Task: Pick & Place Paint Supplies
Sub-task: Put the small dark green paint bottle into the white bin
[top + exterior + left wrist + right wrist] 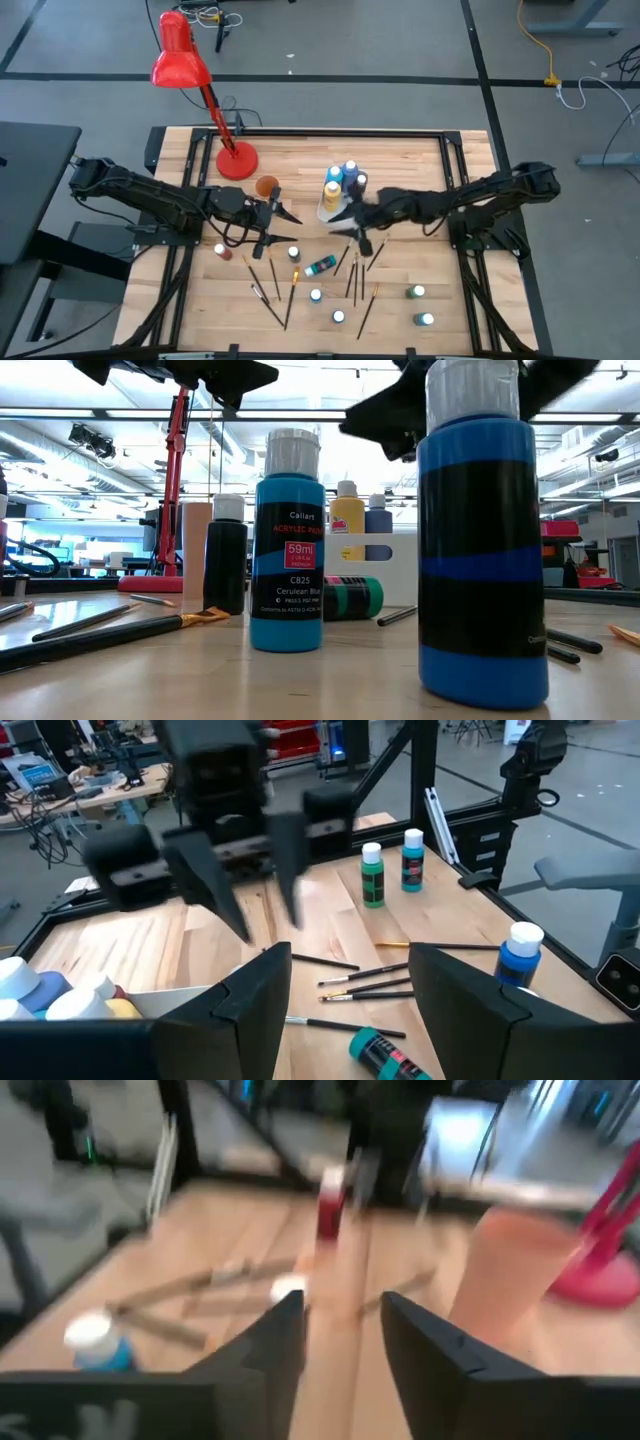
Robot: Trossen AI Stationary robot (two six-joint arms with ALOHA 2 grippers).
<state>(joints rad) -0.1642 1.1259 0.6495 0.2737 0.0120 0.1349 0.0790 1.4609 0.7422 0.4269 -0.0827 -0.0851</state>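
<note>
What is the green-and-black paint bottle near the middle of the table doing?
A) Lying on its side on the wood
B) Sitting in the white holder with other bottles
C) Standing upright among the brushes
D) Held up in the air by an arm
A: the green-and-black bottle lies on its side on the table, beside the loose brushes, with no fingers on it.

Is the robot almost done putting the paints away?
Not yet. A few bottles already stand together in the white holder. The right gripper is open beside the holder, holding nothing, and the left gripper is open and empty too. Brushes, a lying green bottle and other bottles still sit on the table.
</note>
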